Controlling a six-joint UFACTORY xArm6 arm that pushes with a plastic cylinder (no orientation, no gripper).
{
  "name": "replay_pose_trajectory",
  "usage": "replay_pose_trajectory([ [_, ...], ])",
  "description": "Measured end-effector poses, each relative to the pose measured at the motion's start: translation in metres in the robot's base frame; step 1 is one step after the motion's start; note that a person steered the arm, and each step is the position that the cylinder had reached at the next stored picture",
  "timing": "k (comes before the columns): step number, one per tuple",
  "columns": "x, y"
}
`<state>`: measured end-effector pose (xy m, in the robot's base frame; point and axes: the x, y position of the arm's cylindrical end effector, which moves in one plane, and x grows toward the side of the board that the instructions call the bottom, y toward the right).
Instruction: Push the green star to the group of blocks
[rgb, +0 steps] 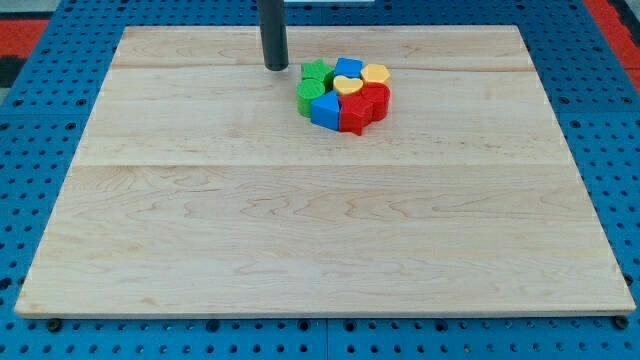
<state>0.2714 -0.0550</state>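
Observation:
The green star (316, 73) sits at the upper left of a tight cluster near the view's top centre, touching a second green block (308, 96) below it and a blue block (347, 68) to its right. The cluster also holds two yellow blocks (374, 74), a blue block (325, 110) and red blocks (357, 113). My tip (276, 67) stands on the board to the left of the green star, a short gap apart from it. The dark rod rises from the tip out of the view's top.
The wooden board (300, 220) lies on a blue pegboard table (30, 120). Red areas (20, 30) show at the view's top corners.

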Motion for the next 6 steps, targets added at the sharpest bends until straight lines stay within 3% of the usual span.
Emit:
replay_pose_trajectory([
  [6, 0.006, 0.025],
])
